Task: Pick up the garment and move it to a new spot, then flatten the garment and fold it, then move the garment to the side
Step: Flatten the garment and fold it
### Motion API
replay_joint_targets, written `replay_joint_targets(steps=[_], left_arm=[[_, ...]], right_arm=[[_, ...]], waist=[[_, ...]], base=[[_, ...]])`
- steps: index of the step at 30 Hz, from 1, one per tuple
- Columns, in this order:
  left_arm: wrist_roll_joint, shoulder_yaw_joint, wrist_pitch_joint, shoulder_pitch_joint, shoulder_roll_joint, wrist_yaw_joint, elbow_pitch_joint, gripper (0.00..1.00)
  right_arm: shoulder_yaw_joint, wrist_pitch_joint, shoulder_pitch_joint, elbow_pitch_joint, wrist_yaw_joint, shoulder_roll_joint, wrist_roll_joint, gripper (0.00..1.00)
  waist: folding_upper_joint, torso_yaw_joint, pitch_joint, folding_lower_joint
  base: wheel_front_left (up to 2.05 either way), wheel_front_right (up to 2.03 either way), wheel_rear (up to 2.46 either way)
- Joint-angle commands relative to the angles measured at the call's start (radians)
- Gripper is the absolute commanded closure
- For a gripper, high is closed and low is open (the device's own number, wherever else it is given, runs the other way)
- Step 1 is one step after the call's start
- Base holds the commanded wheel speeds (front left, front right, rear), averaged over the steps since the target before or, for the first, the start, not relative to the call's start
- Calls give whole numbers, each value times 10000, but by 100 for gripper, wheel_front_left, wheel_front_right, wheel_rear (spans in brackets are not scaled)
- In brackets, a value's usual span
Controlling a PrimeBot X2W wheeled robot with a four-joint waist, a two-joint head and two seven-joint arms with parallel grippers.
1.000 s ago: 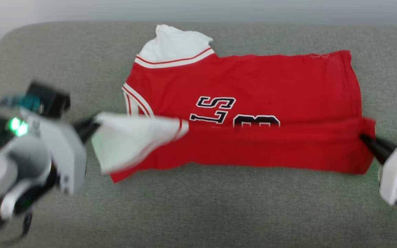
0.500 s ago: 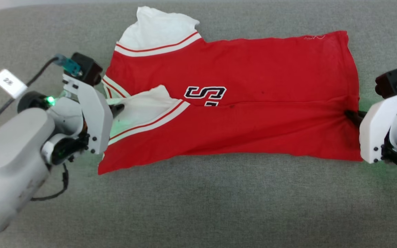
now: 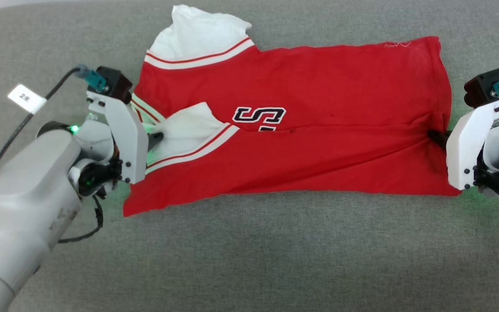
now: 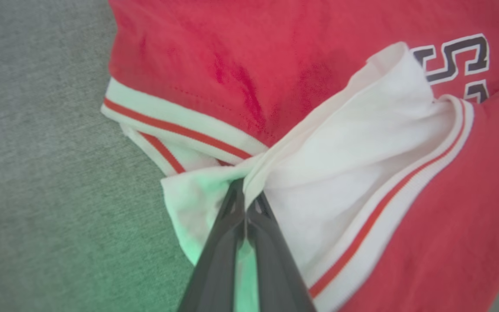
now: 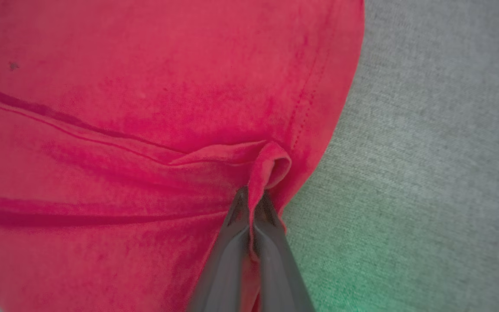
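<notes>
Garment (image 3: 319,82) lies spread on the gray soft surface (image 3: 249,260), stretched between your two claws. Your left claw (image 4: 243,188) is pressed together and pinches the edge of a white sleeve (image 4: 353,143). The white cloth bunches right at the tips and fans out past them. Just beyond that claw, a bit to its left in the wrist view, you can see a white band (image 4: 176,128) with a thin red stripe. Past the sleeve there are black letters (image 3: 259,116) on the red. Your right claw (image 5: 254,195) is pressed together too, and it pinches a small fold of the red edge. The cloth makes a little loop just above its tips. Long creases run away from that claw across the red. To the right of that claw you see bare gray surface. A white tag (image 3: 26,99) sits on the cable (image 3: 11,134) behind your left claw.
</notes>
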Motion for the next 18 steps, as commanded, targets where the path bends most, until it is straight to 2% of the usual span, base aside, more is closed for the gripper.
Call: replay_joint_targets(steps=[1,2,3,6,7,8,9,13,18], left_arm=[[-6,-85,6,-16,-58,0,197,0],[-41,-66,-3,-36,-66,-13,262,0],[-54,-56,-3,-52,-84,-25,301,0],[-95,-5,-84,-180,-60,-48,337,0],[-95,-5,-84,-180,-60,-48,337,0],[-110,13,-99,-201,-41,-52,335,0],[-110,15,-102,-218,-15,-56,319,0],[-123,45,-132,-179,158,-31,87,0],[-403,-10,382,245,398,328,-507,0]], right_arm=[[251,67,226,432,-21,77,50,100],[305,49,156,488,-19,89,78,91],[325,16,94,562,-19,86,112,78],[412,90,3,760,-19,52,169,52],[412,90,3,760,-19,52,169,52],[430,112,-29,798,-19,45,195,19],[453,105,-65,801,-18,23,209,0],[380,-153,-179,739,-18,-97,276,0],[158,-726,-95,460,-18,-250,87,0]], waist=[[-1,76,-96,0],[-1,96,-149,0],[-1,125,-205,0],[-1,216,-412,0],[-1,216,-412,0],[-1,248,-488,0],[-1,283,-564,0],[-1,430,-876,0],[-1,592,-1229,0]], base=[[0,0,0],[0,0,0],[0,0,0],[0,0,0],[0,0,0],[0,0,0],[0,0,0],[0,0,0],[0,0,0]])
